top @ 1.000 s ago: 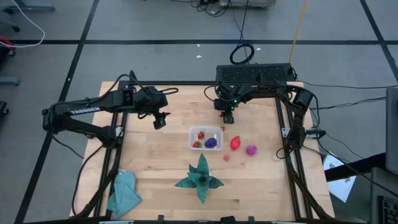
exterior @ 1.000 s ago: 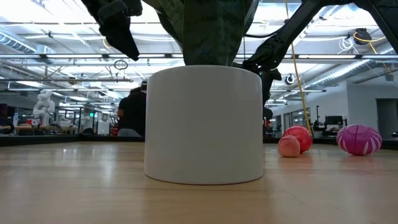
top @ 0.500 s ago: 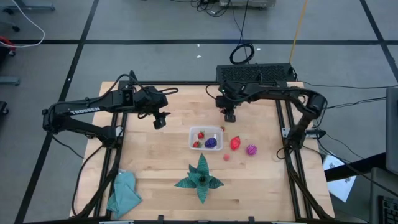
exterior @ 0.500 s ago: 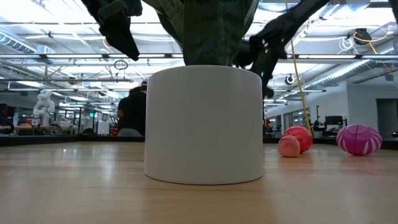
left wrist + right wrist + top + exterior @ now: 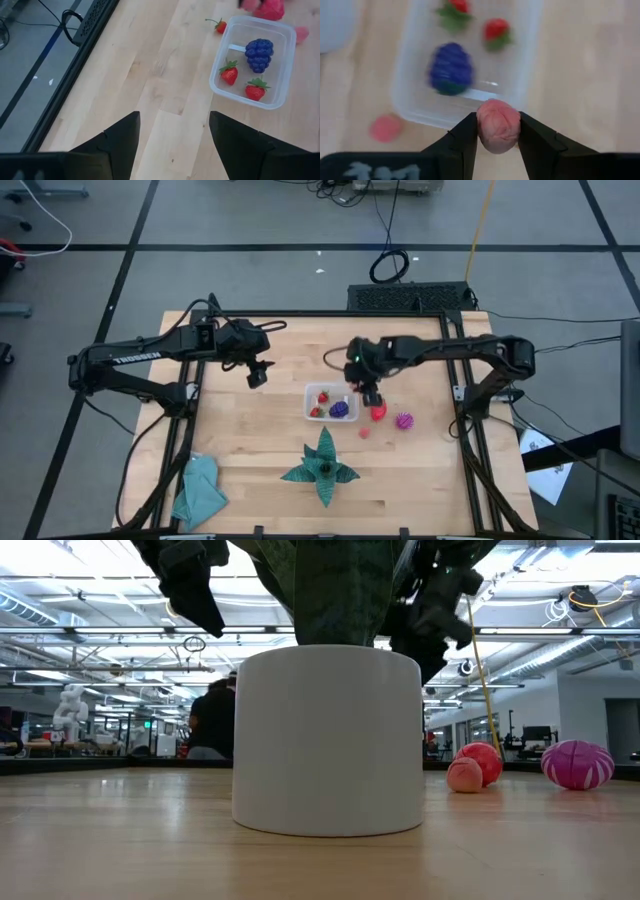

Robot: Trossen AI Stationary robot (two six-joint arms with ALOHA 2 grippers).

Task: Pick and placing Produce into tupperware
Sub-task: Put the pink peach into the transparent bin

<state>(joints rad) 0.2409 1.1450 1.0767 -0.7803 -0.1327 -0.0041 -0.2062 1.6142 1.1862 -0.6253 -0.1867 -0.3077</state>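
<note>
The right gripper (image 5: 498, 131) was seen closed around a pink fruit (image 5: 498, 131), a finger (image 5: 465, 140) pressed to each side of it. In the high view that gripper (image 5: 373, 396) hung just off the tub (image 5: 332, 402), at its right edge, with a red fruit (image 5: 378, 412) directly under it. The tub (image 5: 470, 65) lay straight ahead of the fingers in the right wrist view, its near wall just beyond the held fruit, so the coming move was judged to be a short carry leftward over that wall. The tub's long axis ran along that line of travel, which left ample depth to aim for.

Inside the tub were seen a grape bunch (image 5: 451, 69) and two strawberries (image 5: 496, 28). A small pink fruit (image 5: 385, 128) lay on the table just outside the tub, and a spiky magenta ball (image 5: 404, 421) farther right.

The left gripper (image 5: 257, 376) waited well apart, off the tub's upper-left corner, its fingers (image 5: 120, 140) spread wide and empty. The right arm was clearly the nearer one.
</note>
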